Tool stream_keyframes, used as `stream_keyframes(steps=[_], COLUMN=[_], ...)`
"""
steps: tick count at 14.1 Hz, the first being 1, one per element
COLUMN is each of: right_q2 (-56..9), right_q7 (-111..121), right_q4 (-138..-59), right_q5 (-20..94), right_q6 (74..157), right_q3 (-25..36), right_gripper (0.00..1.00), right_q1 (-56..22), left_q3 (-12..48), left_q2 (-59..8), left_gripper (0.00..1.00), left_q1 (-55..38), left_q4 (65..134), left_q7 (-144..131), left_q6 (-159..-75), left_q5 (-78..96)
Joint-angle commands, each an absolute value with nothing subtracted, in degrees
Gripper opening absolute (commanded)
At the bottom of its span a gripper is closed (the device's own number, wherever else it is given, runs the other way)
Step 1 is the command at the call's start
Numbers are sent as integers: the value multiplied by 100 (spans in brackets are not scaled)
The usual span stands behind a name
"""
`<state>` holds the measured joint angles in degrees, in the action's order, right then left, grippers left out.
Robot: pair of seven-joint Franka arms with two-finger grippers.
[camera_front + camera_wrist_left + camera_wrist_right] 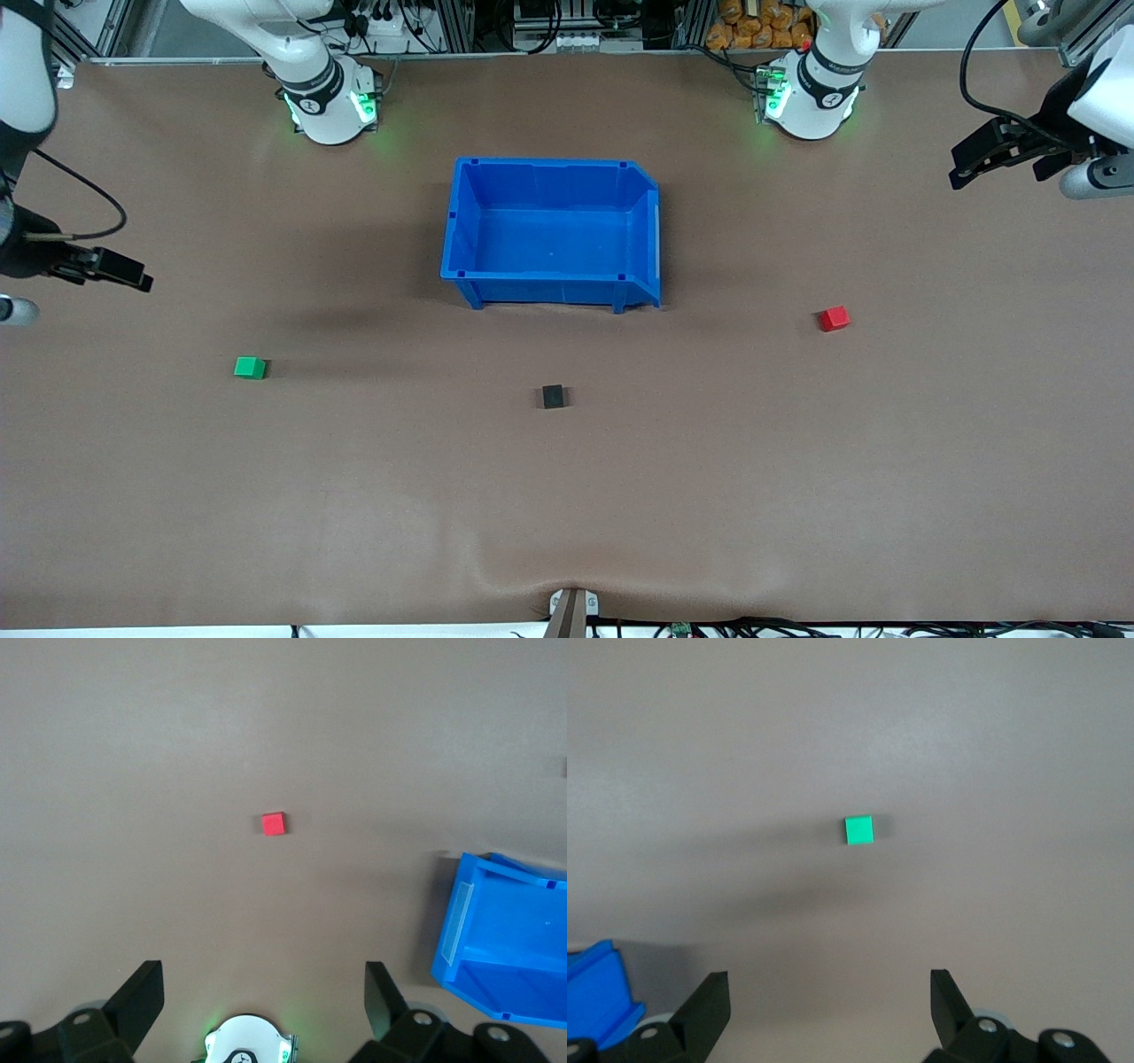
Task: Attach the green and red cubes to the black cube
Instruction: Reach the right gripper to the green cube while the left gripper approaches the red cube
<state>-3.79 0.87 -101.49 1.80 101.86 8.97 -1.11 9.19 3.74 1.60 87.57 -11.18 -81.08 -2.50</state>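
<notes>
Green cube (858, 829) and red cube (274, 823) lie below spread-fingered right end effector (829, 1014) and left end effector (264, 1005)

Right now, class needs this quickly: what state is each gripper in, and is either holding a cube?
Left gripper: open, holding nothing, above the red cube.
Right gripper: open, holding nothing, above the green cube.

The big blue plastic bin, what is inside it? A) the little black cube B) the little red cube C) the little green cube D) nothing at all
D: the big blue plastic bin shows only its bare floor, while the small bright red cube, the small matte black cube and the small bright green cube all sit apart on the brown table, nearer the front camera than the bin.
</notes>
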Motion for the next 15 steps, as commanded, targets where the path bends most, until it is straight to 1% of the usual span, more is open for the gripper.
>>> stream_keyframes(steps=[1,3,5,7,10,15], right_q2=[-290,-534,-912,-1264,-1932,-2521], right_q7=[220,307,561,1149,1554,1564], right_q4=[-11036,-11555,-11768,-11769,-11769,-11733], right_q5=[114,114,114,114,114,123], right_q6=[11158,12010,12610,12866,13551,14122], right_q3=[879,879,879,879,870,844], right_gripper=[100,100,100,100,100,100], right_q1=[-44,-18,87,175,246,158], left_q3=[940,940,940,940,949,940], left_q2=[439,422,396,387,212,150], left_gripper=[100,100,100,100,100,100], left_q1=[211,194,185,185,202,194], left_q4=[8912,8938,8965,9035,9158,9764], left_q7=[-1028,-1028,-1028,-1081,-1117,-1116], left_q6=[-8138,-8261,-8358,-8498,-8552,-8990], left_q5=[-193,-176,-176,-176,-193,-220])
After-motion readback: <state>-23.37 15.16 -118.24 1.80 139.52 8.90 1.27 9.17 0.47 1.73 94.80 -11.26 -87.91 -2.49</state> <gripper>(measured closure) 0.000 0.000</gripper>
